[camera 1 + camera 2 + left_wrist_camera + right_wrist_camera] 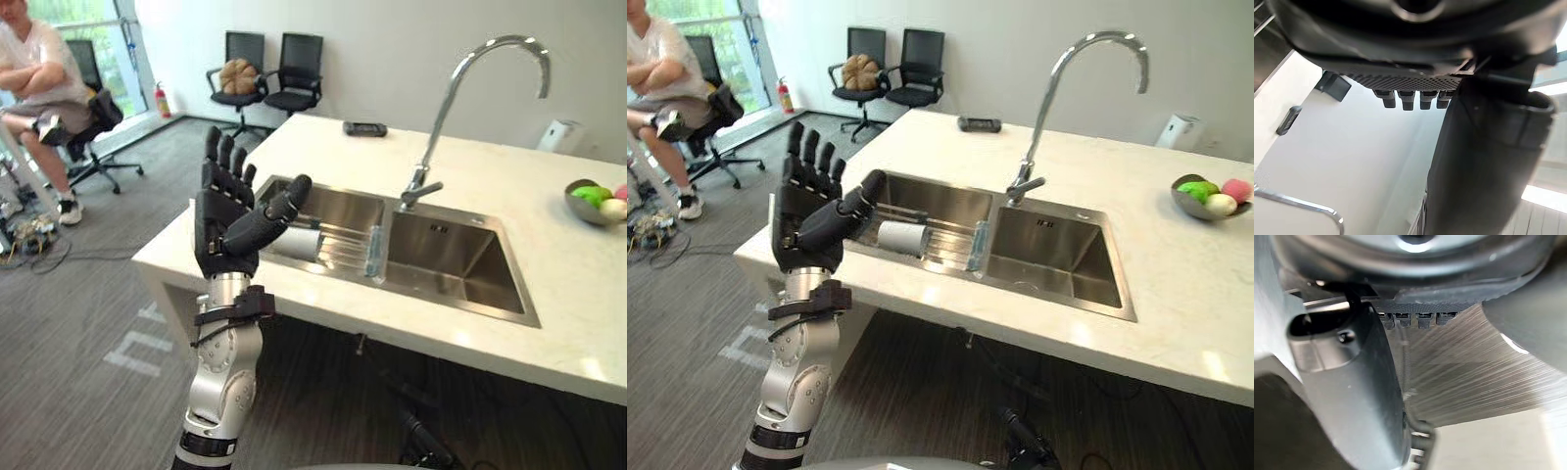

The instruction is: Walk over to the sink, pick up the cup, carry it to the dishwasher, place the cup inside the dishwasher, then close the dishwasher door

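Left hand (227,220) raised palm-up-ish by the counter's near left corner, fingers straight, thumb spread, released, grasping nothing. Right hand (1425,269) shows in its wrist view above grey carpet (1474,362), fingers look straight, nothing held. Silver-grey cylindrical cup (901,238) lies on its side in the left basin of the stainless-steel double sink (460,259), just beyond the left thumb, apart from it. Tall curved chrome faucet (439,127) stands behind the sink. White countertop (490,176) also carries a metal fruit bowl (583,212) at far right. Seated person (39,78) at far left.
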Controlling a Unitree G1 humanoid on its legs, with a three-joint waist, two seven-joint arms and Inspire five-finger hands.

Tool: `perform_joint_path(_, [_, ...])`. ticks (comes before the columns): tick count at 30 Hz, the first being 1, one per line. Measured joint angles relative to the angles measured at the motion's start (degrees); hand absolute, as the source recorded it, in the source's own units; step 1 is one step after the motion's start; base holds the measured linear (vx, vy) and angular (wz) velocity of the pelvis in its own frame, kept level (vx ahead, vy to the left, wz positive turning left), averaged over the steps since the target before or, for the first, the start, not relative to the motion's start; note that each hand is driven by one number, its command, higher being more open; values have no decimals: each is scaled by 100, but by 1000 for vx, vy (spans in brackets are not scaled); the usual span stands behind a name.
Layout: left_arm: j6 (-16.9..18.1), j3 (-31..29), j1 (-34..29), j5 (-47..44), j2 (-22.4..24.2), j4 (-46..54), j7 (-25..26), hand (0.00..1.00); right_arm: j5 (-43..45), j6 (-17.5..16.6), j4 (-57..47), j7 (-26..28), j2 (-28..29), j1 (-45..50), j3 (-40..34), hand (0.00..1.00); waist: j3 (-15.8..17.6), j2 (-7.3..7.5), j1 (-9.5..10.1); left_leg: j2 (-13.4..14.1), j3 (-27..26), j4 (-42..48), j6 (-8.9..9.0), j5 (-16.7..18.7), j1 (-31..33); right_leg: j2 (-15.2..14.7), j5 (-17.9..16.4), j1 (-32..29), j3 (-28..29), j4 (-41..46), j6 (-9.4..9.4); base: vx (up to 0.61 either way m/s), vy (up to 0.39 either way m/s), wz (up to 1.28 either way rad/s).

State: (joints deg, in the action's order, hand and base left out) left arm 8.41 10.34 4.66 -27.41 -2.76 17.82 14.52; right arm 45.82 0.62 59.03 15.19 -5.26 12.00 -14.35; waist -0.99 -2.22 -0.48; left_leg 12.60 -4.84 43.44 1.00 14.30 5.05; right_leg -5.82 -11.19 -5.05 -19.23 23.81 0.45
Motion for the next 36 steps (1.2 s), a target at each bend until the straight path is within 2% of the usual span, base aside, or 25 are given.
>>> perform_joint_path(1, [-103,-39,-3,-65,86,-31,-64,100,-45,47,-41,-18,-46,10,-62,100,42,-70,38,141,70,887,-125,-518,263,77,-179,162,117,141,-11,219,-97,-42])
perform_joint_path(2, [-156,-53,-11,-65,149,-57,-122,100,-113,55,-85,-22,-58,112,-146,100,46,-161,78,241,118,1372,-97,-1106,408,150,-338,337,214,140,-96,257,-82,-42])
perform_joint_path(3, [-168,-70,-11,-63,172,-57,-150,100,-126,55,-97,-22,-56,153,-195,100,28,-139,91,266,117,1576,-87,-1390,490,178,-383,418,249,105,-127,296,-66,-32])
perform_joint_path(4, [-168,-103,-9,-60,176,-53,-236,100,-225,65,-89,-34,-31,177,-296,100,27,-191,101,302,121,1843,-23,-1301,639,176,-476,535,299,87,-167,296,-67,-20])
perform_joint_path(5, [-177,-107,-12,-64,170,-56,-334,100,-274,78,-87,-44,-59,188,-349,100,38,-221,106,299,74,1854,9,-1012,785,173,-512,649,310,7,-185,288,-63,-15])
perform_joint_path(7, [-195,-136,-27,-62,170,-56,-456,100,-314,125,-83,-68,-49,186,-367,100,39,-191,168,269,-44,1557,58,-679,876,151,-468,807,355,-155,-117,299,-30,-20])
perform_joint_path(8, [-204,-196,-63,-62,160,-54,-522,100,-321,121,-85,-69,-40,173,-372,100,19,-155,241,162,-96,853,91,-538,820,96,-456,915,444,-309,-97,330,9,-36])
perform_joint_path(10, [-221,-287,-104,-62,144,-50,-595,100,-321,119,-88,-69,-51,115,-375,100,4,-118,308,-71,-91,-177,73,-528,704,-34,-423,991,571,-444,-40,300,66,-33])
perform_joint_path(11, [-262,-340,-110,-64,143,-49,-604,100,-323,120,-86,-69,-59,61,-412,100,3,-110,339,-239,-76,-868,88,-560,652,-131,-392,1043,631,-512,13,264,109,-25])
perform_joint_path(12, [-310,-335,-108,-66,143,-45,-619,100,-324,123,-51,-68,-47,17,-520,100,-4,-121,365,-391,-91,-1692,81,-942,531,-200,-374,1084,652,-544,51,204,114,-14])
perform_joint_path(13, [-349,-311,-106,-65,148,-35,-628,100,-324,126,-22,-66,-37,10,-565,100,-24,-153,363,-406,-113,-2090,52,-1420,461,-192,-369,1114,639,-558,93,243,188,0])
perform_joint_path(14, [-438,-284,-132,-63,94,-23,-689,100,-323,135,90,-87,53,-4,-705,100,-103,-39,352,-481,-172,-2457,186,-1413,260,-280,-384,1170,621,-615,201,274,224,23])
perform_joint_path(17, [-603,-27,-101,-62,-92,6,-740,100,-302,123,185,-94,348,-10,-1022,100,-175,184,299,-733,-246,-3219,187,-1419,1,-473,-278,1218,467,-815,377,192,170,25])
perform_joint_path(20, [-981,127,-103,-60,-200,-5,-739,100,-297,127,234,-98,426,-16,-1152,100,-162,216,352,-800,-335,-3540,187,-1419,-151,-529,-104,1243,428,-939,561,107,120,1])
perform_joint_path(24, [-1229,231,-96,-57,-278,-10,-761,100,-378,131,235,-97,427,-12,-1170,100,-157,216,366,-810,-386,-3667,211,-1438,-196,-522,-2,1314,293,-1182,572,-9,51,-10])
perform_joint_path(26, [-1362,298,-99,60,-316,-58,-963,100,-517,133,230,-92,416,-23,-1153,100,-143,226,399,-846,-388,-3845,219,-1571,-152,-520,-2,1292,233,-1385,572,-107,-10,-1])
perform_joint_path(31, [-1330,359,-181,1016,-444,-183,-1428,100,-555,106,234,-52,295,-29,-873,100,-120,222,442,-849,-388,-4343,195,-1868,-188,-457,27,1174,140,-1555,622,-129,-9,4])
perform_joint_path(36, [-1060,270,-385,2397,-1144,262,-1855,100,-543,34,238,62,176,-26,-393,100,-111,231,505,-845,-414,-4736,181,-2177,-214,-375,265,1142,138,-1843,644,-15,16,-2])
